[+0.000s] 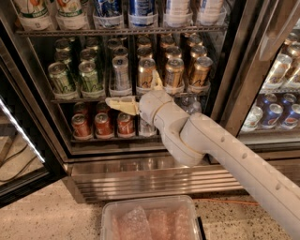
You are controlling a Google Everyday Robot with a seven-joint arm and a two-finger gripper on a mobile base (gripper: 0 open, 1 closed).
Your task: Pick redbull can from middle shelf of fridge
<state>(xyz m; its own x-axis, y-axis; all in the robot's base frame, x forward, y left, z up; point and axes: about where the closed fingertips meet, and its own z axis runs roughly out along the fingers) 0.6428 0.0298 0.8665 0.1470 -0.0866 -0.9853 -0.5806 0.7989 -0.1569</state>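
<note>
The fridge (234, 70) stands open in front of me. Its middle shelf (63, 99) holds green cans (61, 77), gold cans (174, 72) and, between them, the slim silver redbull can (120, 72), standing upright at the front. My gripper (132, 88) is at the shelf's front edge, just below and right of the redbull can. It is open and empty. One cream finger (119, 104) points left under the can, the other (157, 79) points up in front of a gold can. The white arm comes in from the lower right.
Red cans (103, 124) and water bottles (190, 105) stand on the shelf below, and large bottles (108, 9) on the shelf above. A clear plastic bin (150, 220) sits on the floor. The neighbouring cooler (276, 112) is on the right, the open glass door (14, 140) on the left.
</note>
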